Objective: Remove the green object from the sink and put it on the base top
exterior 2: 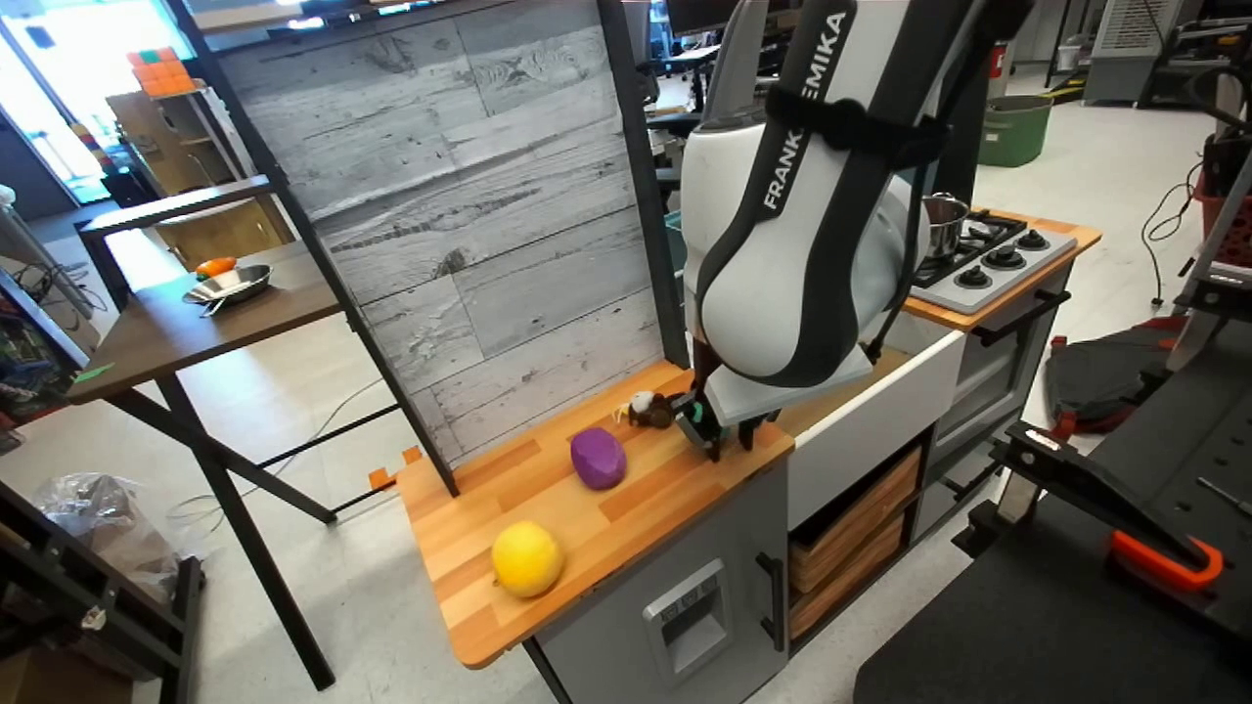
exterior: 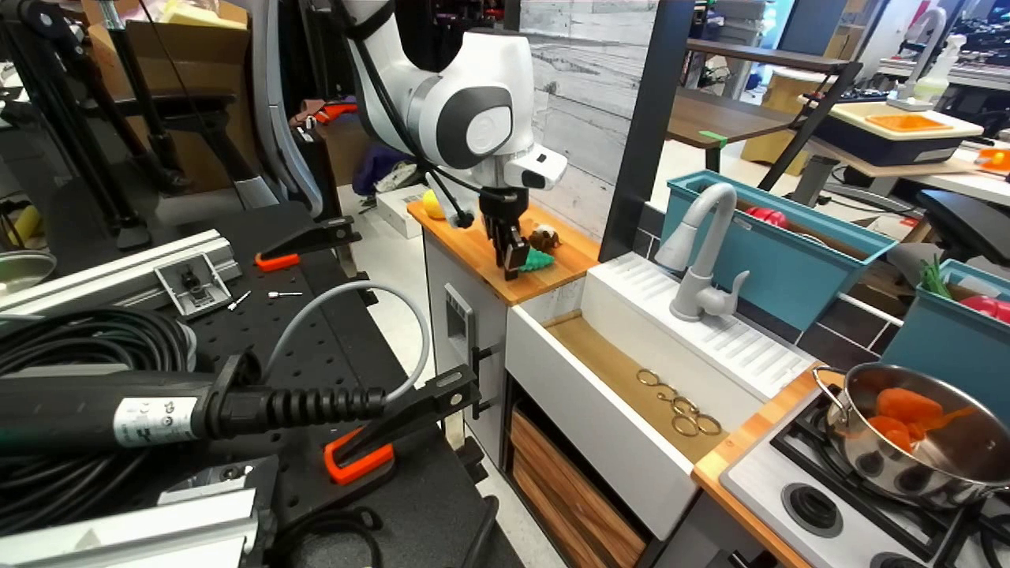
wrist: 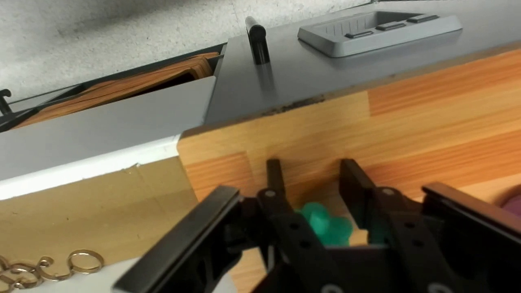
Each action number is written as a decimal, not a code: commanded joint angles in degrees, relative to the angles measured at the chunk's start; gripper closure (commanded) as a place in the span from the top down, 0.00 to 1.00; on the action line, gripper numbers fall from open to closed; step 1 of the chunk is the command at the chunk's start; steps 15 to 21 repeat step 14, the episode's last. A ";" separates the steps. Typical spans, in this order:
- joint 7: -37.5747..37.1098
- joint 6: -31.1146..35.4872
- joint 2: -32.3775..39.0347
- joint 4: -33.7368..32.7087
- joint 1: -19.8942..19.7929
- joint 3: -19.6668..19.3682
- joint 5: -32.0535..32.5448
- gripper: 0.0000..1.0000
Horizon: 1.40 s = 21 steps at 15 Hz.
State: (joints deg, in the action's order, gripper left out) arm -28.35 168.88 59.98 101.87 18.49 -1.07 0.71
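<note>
The green object [exterior: 539,259] rests on the base top [exterior: 570,278], near the end by the sink. In the wrist view the green object [wrist: 325,226] shows partly between and behind my finger links; its far part is hidden. In an exterior view only a sliver of it [exterior 2: 698,413] shows past the gripper. My gripper [wrist: 310,167] points down just over the wooden top [wrist: 443,134], its fingers apart with nothing between the tips. In an exterior view the gripper [exterior: 513,273] stands right beside the green object; contact cannot be told. The white sink [exterior: 596,422] is beside the top.
A yellow ball [exterior 2: 527,559], a purple item [exterior 2: 598,459] and a brown-and-white toy [exterior 2: 648,409] sit on the wooden top. A wood-look panel [exterior 2: 489,196] rises behind it. A grey faucet [exterior: 698,260] stands over the sink, which holds gold rings [exterior: 685,416].
</note>
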 commanded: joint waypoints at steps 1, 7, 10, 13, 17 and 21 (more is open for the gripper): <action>4.10 -0.02 -1.66 1.54 0.22 -0.22 -2.16 0.73; 5.40 -6.10 -13.28 9.93 -1.18 -0.25 -1.99 1.00; 6.36 -15.15 -22.51 15.41 -1.61 -1.72 -0.53 1.00; 4.45 -17.58 -21.51 12.95 -1.49 -2.48 0.42 1.00; 4.19 -20.03 -24.51 14.68 -1.78 -3.02 0.93 1.00; 4.19 -20.03 -24.51 14.68 -1.78 -3.02 0.93 1.00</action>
